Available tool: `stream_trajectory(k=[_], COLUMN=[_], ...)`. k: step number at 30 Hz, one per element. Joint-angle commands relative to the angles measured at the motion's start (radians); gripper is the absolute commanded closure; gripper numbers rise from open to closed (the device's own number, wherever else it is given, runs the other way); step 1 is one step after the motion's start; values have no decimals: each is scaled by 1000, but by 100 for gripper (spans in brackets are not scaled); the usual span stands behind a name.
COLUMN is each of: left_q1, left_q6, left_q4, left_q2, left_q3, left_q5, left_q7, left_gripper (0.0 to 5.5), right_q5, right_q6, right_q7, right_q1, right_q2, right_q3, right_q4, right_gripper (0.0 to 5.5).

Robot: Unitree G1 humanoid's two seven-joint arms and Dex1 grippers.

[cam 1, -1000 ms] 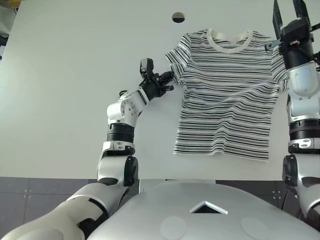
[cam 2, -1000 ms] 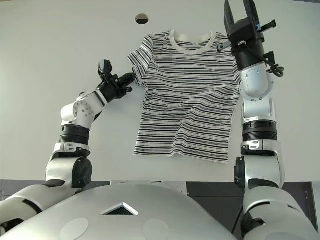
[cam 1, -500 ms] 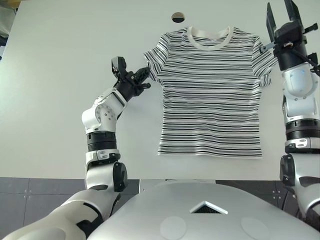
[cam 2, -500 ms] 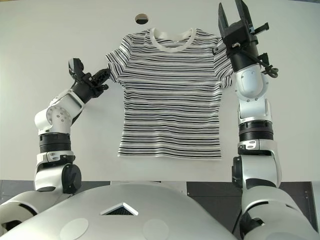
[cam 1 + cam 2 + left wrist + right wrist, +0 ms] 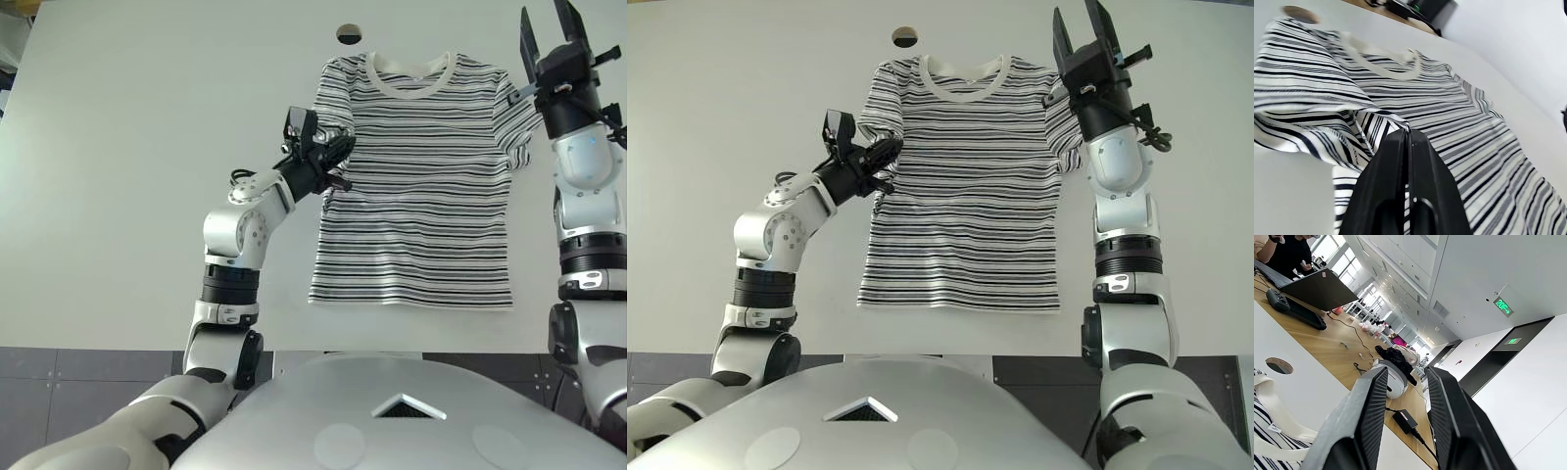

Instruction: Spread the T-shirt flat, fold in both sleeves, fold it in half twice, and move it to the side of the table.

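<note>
A black-and-white striped T-shirt [image 5: 421,186] with a white collar lies face up on the white table [image 5: 137,147]. Its left sleeve [image 5: 335,93] is lifted and turned inward over the chest, and my left gripper [image 5: 336,152] is shut on that sleeve's hem. The left wrist view shows the gripper [image 5: 1407,131] pinching the striped hem, with the collar [image 5: 1382,66] beyond. My right gripper [image 5: 551,24] hangs open above the table by the flat right sleeve [image 5: 517,117], holding nothing. Its two fingers [image 5: 1369,421] point up at the room.
A round cable hole [image 5: 349,34] lies in the tabletop just beyond the shirt's left shoulder. Bare table stretches wide on the left side. The front table edge [image 5: 98,348] runs just below the shirt's hem.
First the left gripper dragged the shirt leftward by the sleeve. Since then it has swung right, carrying the sleeve in over the shirt's body. The right arm has hardly moved.
</note>
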Motion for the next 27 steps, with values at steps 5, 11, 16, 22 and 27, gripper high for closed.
stream_trajectory(k=[5, 11, 16, 22, 27], left_q1=[-18, -69, -116, -181, -193], left_q6=[-39, -75, -107, -158, -168], left_q4=[28, 111, 164, 254, 350], left_q2=[-21, -69, -111, -146, -161], left_q3=[-52, -55, -29, -32, -45], left_q5=[57, 75, 67, 97, 120], left_q7=[7, 17, 17, 17, 3], left_gripper=[536, 536, 536, 536, 536], right_q5=[-5, -4, -7, -6, -7], right_q6=[6, 6, 4, 4, 5], right_q7=[4, 2, 0, 3, 3], right_q1=[-7, -8, -7, -9, -8], right_q2=[7, 14, 17, 21, 25], right_q3=[3, 4, 5, 7, 8], right_q4=[-1, 5, 14, 14, 9], right_gripper=[404, 404, 404, 404, 404])
